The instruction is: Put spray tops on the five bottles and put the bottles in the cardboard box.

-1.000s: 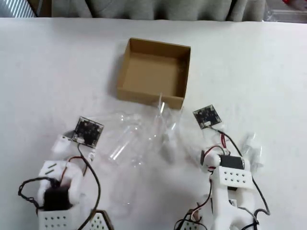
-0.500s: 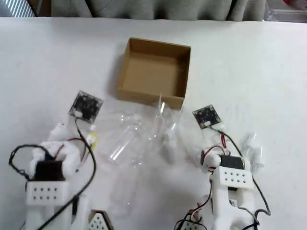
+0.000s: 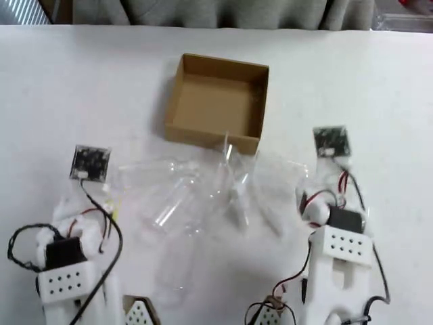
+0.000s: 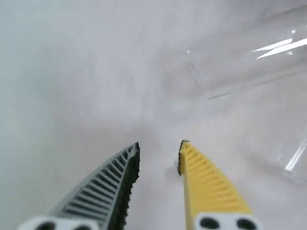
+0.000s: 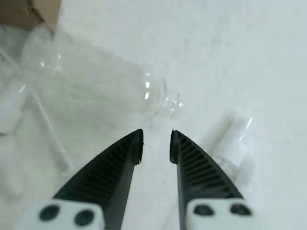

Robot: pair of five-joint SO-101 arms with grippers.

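Both grippers empty over the table [image 3: 67,81], clear bottles [image 3: 172,200] lying loose outside the cardboard box [image 3: 210,137].

The left gripper [image 4: 159,146] has its grey and yellow fingers parted by a narrow gap with nothing between them, the tips close over the white tabletop. One bottle [image 4: 268,57] lies on its side nearby, off the yellow finger's side. The right gripper [image 5: 156,139] is parted in the same way and grips nothing. The threaded neck of a bottle lying on its side is just ahead of its tips, and a small clear piece [image 5: 234,141] rests beside one finger. In the high view the bottles lie scattered between the two arms with a white spray top [image 3: 237,203] and its thin tube among them. They are just in front of the box, which sits upright and open near the middle of the table.
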